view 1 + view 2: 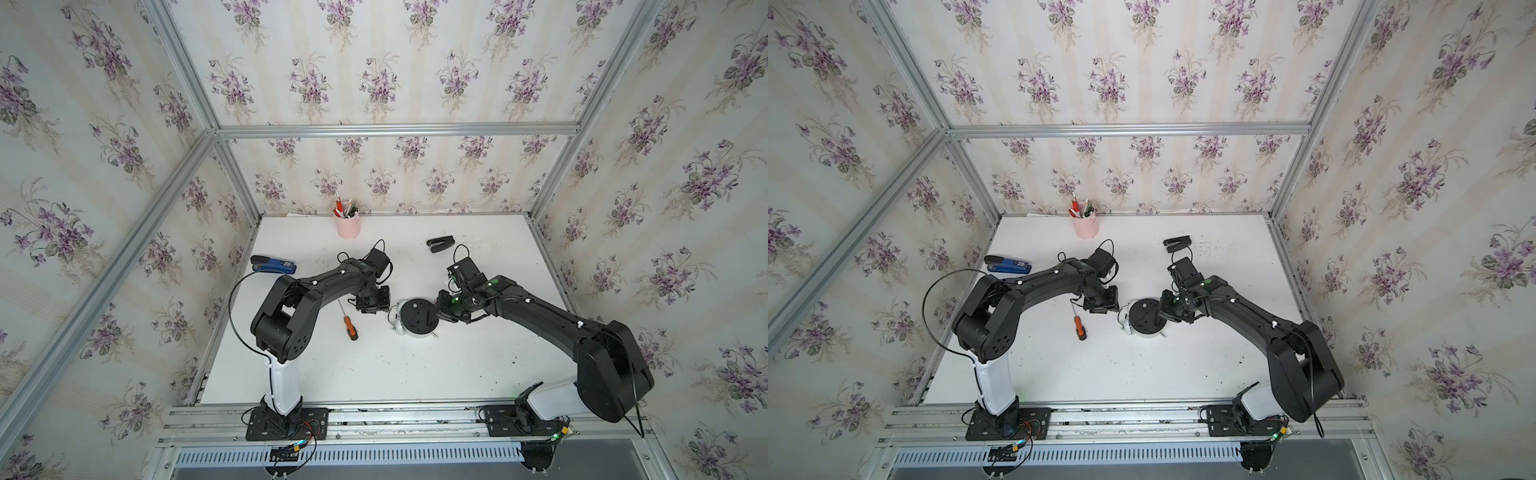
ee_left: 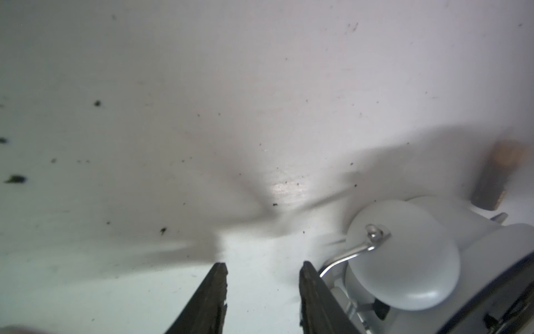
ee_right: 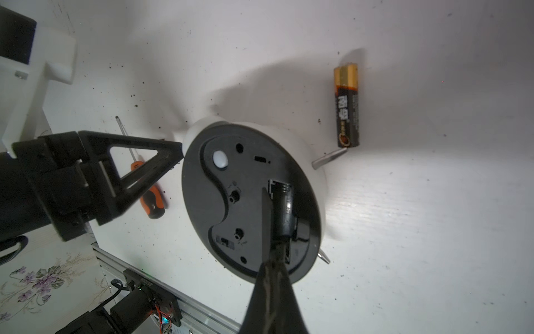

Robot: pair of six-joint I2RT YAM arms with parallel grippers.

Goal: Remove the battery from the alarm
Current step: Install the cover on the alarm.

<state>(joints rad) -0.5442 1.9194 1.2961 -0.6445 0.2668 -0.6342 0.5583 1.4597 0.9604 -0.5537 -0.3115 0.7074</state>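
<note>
The alarm (image 1: pixel 415 318) (image 1: pixel 1144 318) lies face down mid-table, its black round back (image 3: pixel 248 199) facing up. The battery (image 3: pixel 346 107), black with a gold end, lies loose on the table beside one of the clock's metal feet. It appears blurred in the left wrist view (image 2: pixel 491 179) and is hidden in both top views. My right gripper (image 3: pixel 277 193) (image 1: pixel 439 314) is shut, its tips down in the open battery slot with nothing held. My left gripper (image 2: pixel 263 266) (image 1: pixel 376 309) is open and empty, one fingertip (image 3: pixel 173 151) at the clock's rim, by a white bell (image 2: pixel 401 254).
An orange-handled screwdriver (image 1: pixel 348 322) (image 3: pixel 150 199) lies just left of the clock. A blue stapler (image 1: pixel 274 264) sits at the left edge. A pink cup of pens (image 1: pixel 347 226) and a black stapler (image 1: pixel 440 244) stand at the back. The front half of the table (image 1: pixel 374 365) is bare.
</note>
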